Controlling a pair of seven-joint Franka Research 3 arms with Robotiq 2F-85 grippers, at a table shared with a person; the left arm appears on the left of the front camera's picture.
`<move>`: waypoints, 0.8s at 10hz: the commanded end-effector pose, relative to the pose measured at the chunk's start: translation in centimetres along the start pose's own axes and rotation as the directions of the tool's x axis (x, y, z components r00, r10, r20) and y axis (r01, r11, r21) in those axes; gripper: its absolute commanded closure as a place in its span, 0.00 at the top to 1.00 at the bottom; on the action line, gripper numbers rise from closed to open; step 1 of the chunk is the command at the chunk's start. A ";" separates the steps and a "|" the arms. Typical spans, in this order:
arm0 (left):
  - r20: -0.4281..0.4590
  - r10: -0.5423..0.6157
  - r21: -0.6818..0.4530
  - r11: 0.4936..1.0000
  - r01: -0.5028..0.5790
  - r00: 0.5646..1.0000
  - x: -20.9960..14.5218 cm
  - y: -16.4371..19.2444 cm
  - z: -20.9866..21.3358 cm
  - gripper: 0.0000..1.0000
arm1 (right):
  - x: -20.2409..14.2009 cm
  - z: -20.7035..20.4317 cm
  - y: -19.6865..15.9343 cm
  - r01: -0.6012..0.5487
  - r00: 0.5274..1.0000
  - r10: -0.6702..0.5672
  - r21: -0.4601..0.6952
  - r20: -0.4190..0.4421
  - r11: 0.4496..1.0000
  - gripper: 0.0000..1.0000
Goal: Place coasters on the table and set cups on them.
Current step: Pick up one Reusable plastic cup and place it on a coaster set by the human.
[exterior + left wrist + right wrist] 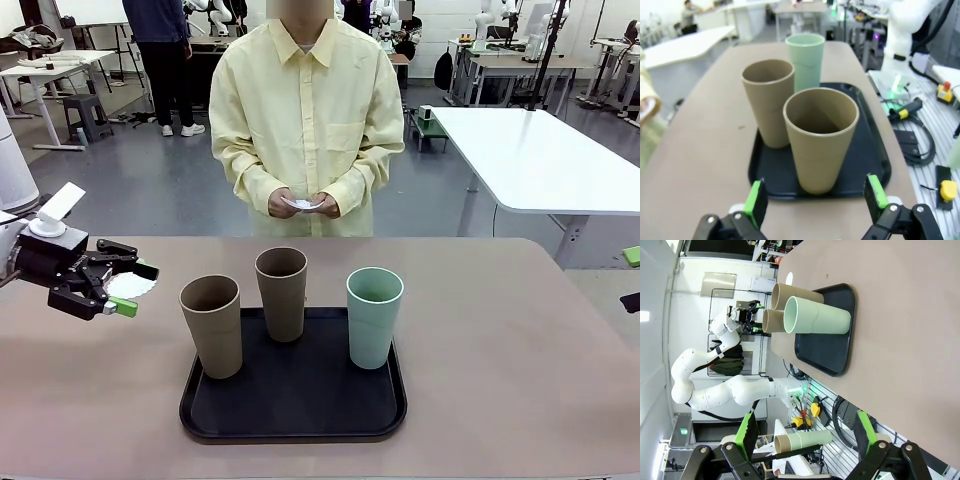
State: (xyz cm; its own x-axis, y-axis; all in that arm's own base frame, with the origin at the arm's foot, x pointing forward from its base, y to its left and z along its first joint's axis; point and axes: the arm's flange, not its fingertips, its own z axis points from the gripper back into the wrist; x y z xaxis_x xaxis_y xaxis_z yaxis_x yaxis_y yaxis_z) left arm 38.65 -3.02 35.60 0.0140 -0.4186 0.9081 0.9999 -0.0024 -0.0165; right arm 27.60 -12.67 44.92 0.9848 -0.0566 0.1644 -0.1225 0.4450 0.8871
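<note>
Three cups stand upright on the black tray (292, 405): a tan cup (211, 325) at the left, a brown cup (281, 293) behind the middle, and a mint cup (374, 316) at the right. My left gripper (137, 288) hovers open left of the tray, level with the tan cup (820, 145), which stands just beyond its empty fingertips. A white coaster (131, 286) lies on the table (500, 350) beyond that gripper, also seen as the small coaster (789, 277). The person holds more white coasters (303, 204) in both hands. My right gripper (805, 432) is open and empty.
The person stands at the far edge of the table. Bare tabletop stretches to the right of the tray and in front of it. A white table (540, 160) stands behind at the right. Cables and a control box (912, 135) lie off the table's side.
</note>
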 end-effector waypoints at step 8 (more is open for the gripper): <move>0.081 -0.014 -0.101 0.995 0.022 0.997 -4.5 0.4 -4.4 1.00 | 0.2 0.0 0.0 -0.010 1.000 0.010 0.020 0.004 1.000 1.00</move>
State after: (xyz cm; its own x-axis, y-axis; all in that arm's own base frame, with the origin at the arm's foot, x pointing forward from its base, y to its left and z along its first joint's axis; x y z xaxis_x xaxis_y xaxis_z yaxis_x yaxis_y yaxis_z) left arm 38.19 -4.70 30.18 0.0556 -0.3776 0.9243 0.9909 -0.0925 -0.0974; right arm 27.60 -12.67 44.92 0.9848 -0.0565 0.1643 -0.1225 0.4450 0.8871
